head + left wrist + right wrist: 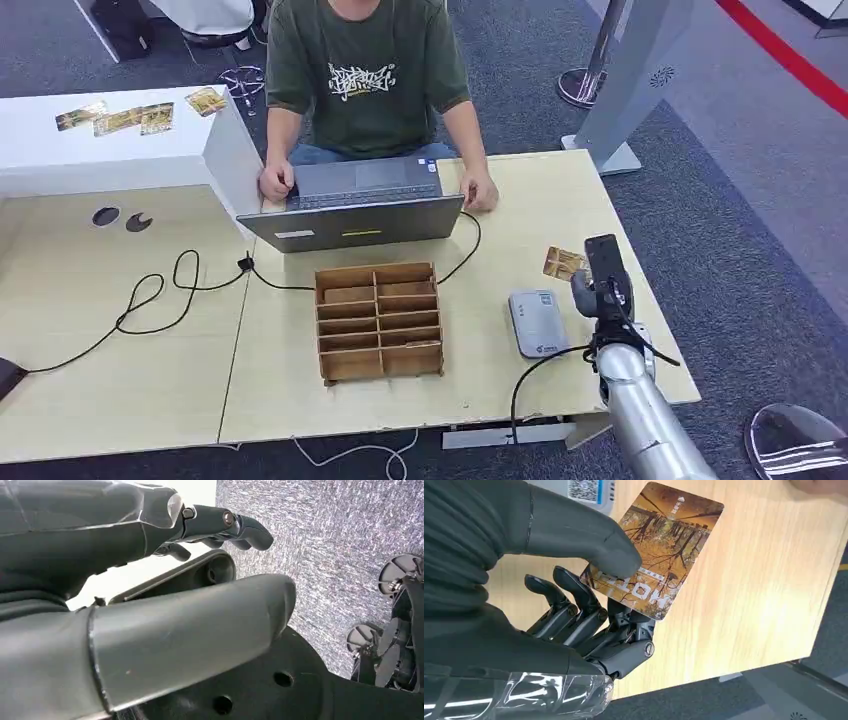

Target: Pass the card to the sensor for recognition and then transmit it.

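Observation:
My right hand (pixel 598 285) is raised over the table's right side and pinches a gold-brown picture card (pixel 563 263) between thumb and fingers. In the right wrist view the thumb (pixel 614 555) presses on the card (pixel 664 550), with the dark fingers under it. The grey card sensor (pixel 538 322) lies flat on the table just left of the hand and below the card; its corner with a QR label (pixel 585 489) shows behind the thumb. My left hand (pixel 165 580) hangs beside the table with its fingers loosely extended and nothing in it.
A wooden compartment rack (pixel 379 320) stands mid-table. Behind it, a person sits at a grey laptop (pixel 355 205). Black cables (pixel 160 295) trail across the left half. Several spare cards (pixel 130 117) lie on a white box at far left. A grey post base (pixel 625 100) stands beyond the table.

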